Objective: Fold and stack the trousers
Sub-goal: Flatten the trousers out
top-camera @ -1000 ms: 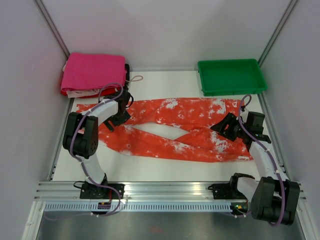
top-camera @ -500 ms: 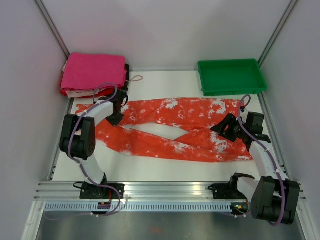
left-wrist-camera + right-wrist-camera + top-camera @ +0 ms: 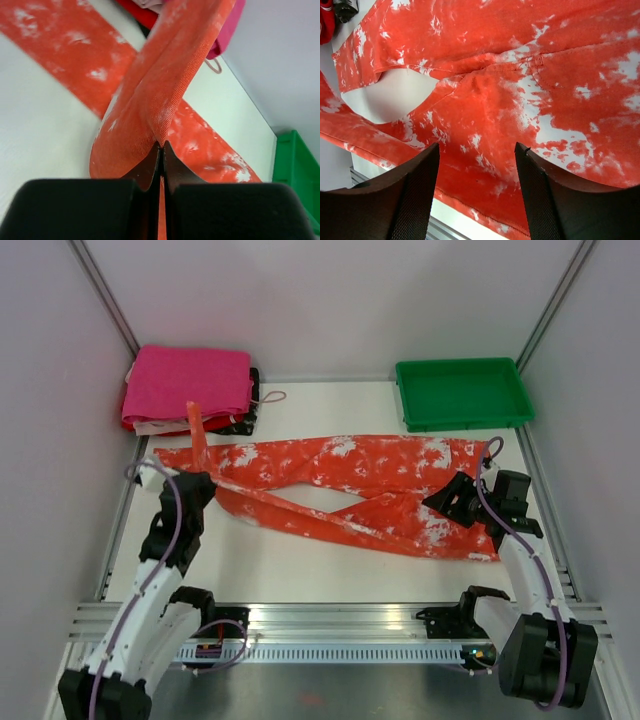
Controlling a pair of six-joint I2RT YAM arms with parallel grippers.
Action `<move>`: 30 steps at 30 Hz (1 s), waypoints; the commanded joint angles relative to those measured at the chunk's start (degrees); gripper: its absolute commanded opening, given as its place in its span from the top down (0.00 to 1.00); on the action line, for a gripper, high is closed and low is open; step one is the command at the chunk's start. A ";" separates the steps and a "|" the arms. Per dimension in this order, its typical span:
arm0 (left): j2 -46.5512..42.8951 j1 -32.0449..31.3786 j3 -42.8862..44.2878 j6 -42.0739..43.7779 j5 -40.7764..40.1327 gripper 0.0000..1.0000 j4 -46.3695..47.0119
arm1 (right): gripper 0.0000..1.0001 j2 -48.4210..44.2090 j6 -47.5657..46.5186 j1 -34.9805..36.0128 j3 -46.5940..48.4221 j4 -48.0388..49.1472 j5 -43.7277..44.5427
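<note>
The trousers [image 3: 350, 465], orange-red with white blotches, lie spread across the white table with their two legs apart in the middle. My left gripper [image 3: 203, 478] is shut on a leg end at the left and holds it off the table. A strip of that leg stands up in front of the pink cloth. In the left wrist view the fabric [image 3: 165, 85] runs pinched out of my left gripper [image 3: 161, 146]. My right gripper [image 3: 455, 502] hovers open just above the waist end. Between its fingers the right wrist view shows only trouser cloth [image 3: 520, 90] below my right gripper [image 3: 477, 150].
A folded magenta-pink cloth [image 3: 188, 383] lies on a stack at the back left, near the lifted leg. A green tray [image 3: 460, 365] stands at the back right. Grey walls close in both sides, and a metal rail [image 3: 330, 620] runs along the near edge.
My left gripper has shut on the leg end and drawn back toward the near left, lifting it. The near leg has shifted with it. The right gripper has barely moved.
</note>
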 commanded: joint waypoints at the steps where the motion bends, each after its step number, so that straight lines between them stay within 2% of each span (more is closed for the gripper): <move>1: -9.31 0.46 -9.04 -2.24 -6.81 0.98 3.38 | 0.32 -2.00 -0.16 0.35 -1.32 0.37 -0.37; 2: -15.17 0.38 -12.28 -6.78 -9.52 0.98 0.83 | 0.32 -2.53 0.10 0.35 -1.76 0.37 -0.63; 5: -26.43 0.37 -16.95 -12.25 -12.70 0.98 -8.57 | 0.32 -4.28 0.54 0.35 -2.64 -0.41 -1.07; 6: -29.09 0.46 -17.58 -14.19 -13.32 0.98 -14.77 | 0.32 -4.73 0.54 0.35 -2.73 -0.68 -1.16; 7: -33.64 0.38 -18.29 -20.21 -14.55 0.98 -18.58 | 0.32 -5.69 0.63 0.35 -3.17 -1.29 -1.16; 10: -39.56 0.38 -19.17 -28.52 -13.34 0.95 -29.39 | 0.32 -6.84 0.63 0.35 -3.78 -2.70 -1.25; 15: -44.06 0.46 -15.84 -33.63 -11.22 0.79 -40.13 | 0.32 -8.95 0.72 0.35 -4.31 -4.64 -2.30; 16: -43.97 0.38 -13.83 -33.72 -11.04 0.69 -41.37 | 0.32 -9.21 1.24 0.35 -4.40 -4.81 -2.39; 17: -43.97 0.37 -12.68 -33.46 -10.69 0.38 -42.77 | 0.32 -9.74 1.51 0.35 -4.49 -4.81 -2.39; 18: -43.88 0.37 -11.36 -33.11 -10.43 0.16 -43.39 | 0.32 -10.00 1.69 0.35 -4.49 -4.81 -2.48; 19: -43.88 0.46 -8.30 -32.67 -10.34 0.06 -44.18 | 0.32 -10.18 2.30 0.35 -4.49 -4.55 -2.65; 20: -43.80 0.38 -6.62 -32.58 -10.25 0.02 -46.37 | 0.32 -10.18 2.56 0.35 -4.58 -4.37 -2.91; 24: -43.27 0.37 3.04 -28.37 -10.95 0.01 -50.23 | 0.33 -9.83 3.88 0.44 -4.93 -0.78 -7.65; 27: -37.05 0.37 11.47 -19.79 -11.48 0.03 -50.61 | 0.35 -8.86 3.10 1.49 -2.66 -0.07 -9.24; 29: -29.76 0.46 13.43 -13.63 -8.42 0.05 -48.43 | 0.37 -8.07 2.92 3.58 -1.16 -0.07 -8.64; 30: -26.77 0.46 14.04 -9.77 -5.97 0.05 -43.02 | 0.37 -7.72 3.53 4.64 -0.54 0.19 -8.02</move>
